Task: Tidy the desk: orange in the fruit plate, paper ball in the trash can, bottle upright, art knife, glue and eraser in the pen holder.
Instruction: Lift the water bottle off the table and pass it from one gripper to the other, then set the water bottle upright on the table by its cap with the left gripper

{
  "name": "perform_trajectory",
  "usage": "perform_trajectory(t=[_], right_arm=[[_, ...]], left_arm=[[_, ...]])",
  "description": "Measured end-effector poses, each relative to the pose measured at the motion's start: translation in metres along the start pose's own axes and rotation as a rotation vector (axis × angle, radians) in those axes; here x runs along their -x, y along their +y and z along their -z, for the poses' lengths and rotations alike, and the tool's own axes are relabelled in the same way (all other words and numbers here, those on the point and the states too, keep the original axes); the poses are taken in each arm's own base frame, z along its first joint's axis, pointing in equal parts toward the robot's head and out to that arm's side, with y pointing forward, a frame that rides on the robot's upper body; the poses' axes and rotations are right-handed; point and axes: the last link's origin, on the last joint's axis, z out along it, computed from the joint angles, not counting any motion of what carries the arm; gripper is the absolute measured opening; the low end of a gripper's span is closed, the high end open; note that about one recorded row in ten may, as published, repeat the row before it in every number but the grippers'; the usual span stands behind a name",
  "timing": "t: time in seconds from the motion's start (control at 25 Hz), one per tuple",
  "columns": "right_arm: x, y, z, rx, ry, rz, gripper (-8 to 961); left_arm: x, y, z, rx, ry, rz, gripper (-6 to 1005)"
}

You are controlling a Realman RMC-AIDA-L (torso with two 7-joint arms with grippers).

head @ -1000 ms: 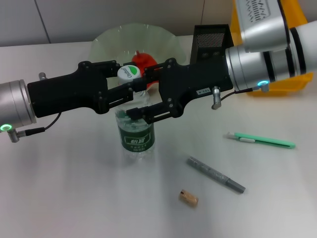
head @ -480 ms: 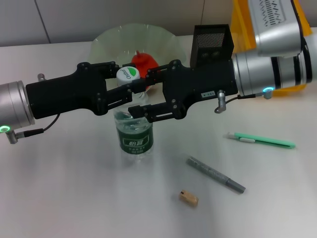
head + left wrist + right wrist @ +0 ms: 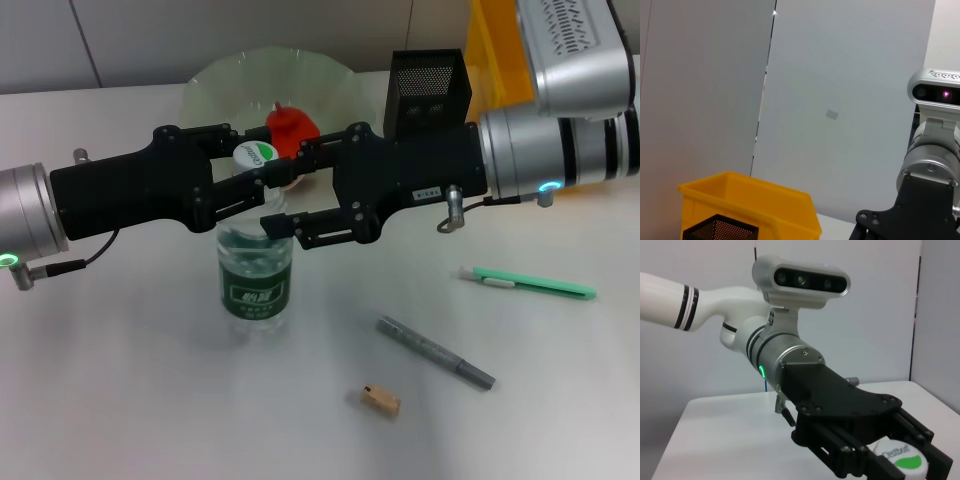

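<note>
- At the left of the desk (image 3: 120, 400), the left gripper (image 3: 262, 180) reaches in level from the side; its fingers are clenched on the bottle's cap (image 3: 255, 153).
- The bottle stands nearly upright at mid-desk, its long axis vertical with the cap end leaning slightly toward the far side; the base rests on the tabletop.
- Its green label carries white characters too small to read; the white cap bears a green leaf mark and a short word, seen closer in the right wrist view (image 3: 903, 461) but not legible.
- Behind the bottle, the fruit plate (image 3: 215, 85) holds the orange (image 3: 290, 128), partly hidden by the grippers.
- The right gripper (image 3: 282, 196) comes in from the other side; its fingers are spread, the upper one beside the cap and the lower one at the bottle's shoulder, grasping nothing.
- The pen holder (image 3: 427, 88) stands at the back, right of the plate, with the trash can (image 3: 497, 62) just beside it.
- On the near desk lies the eraser (image 3: 381, 399); right of it a grey pen (image 3: 436, 352) lies diagonally.
- Farthest right, a green art knife (image 3: 528, 283) lies nearly crosswise, its white tip pointing left.
</note>
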Motion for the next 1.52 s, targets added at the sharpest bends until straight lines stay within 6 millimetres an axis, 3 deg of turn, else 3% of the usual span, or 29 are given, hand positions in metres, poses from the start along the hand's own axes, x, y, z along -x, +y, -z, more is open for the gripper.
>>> perform_trajectory(t=[1.04, 1.28, 1.52], right_arm=[[-0.01, 0.003, 0.017, -0.049, -0.01, -0.038, 619], [-0.012, 0.011, 0.04, -0.089, -0.022, -0.062, 619], [-0.021, 0.025, 0.082, -0.158, -0.061, -0.121, 618]], left_arm=[[-0.002, -0.001, -0.001, 0.002, -0.003, -0.004, 438], [-0.002, -0.001, 0.001, 0.0, -0.004, -0.006, 439], [-0.003, -0.003, 0.004, -0.012, -0.001, -0.007, 440]])
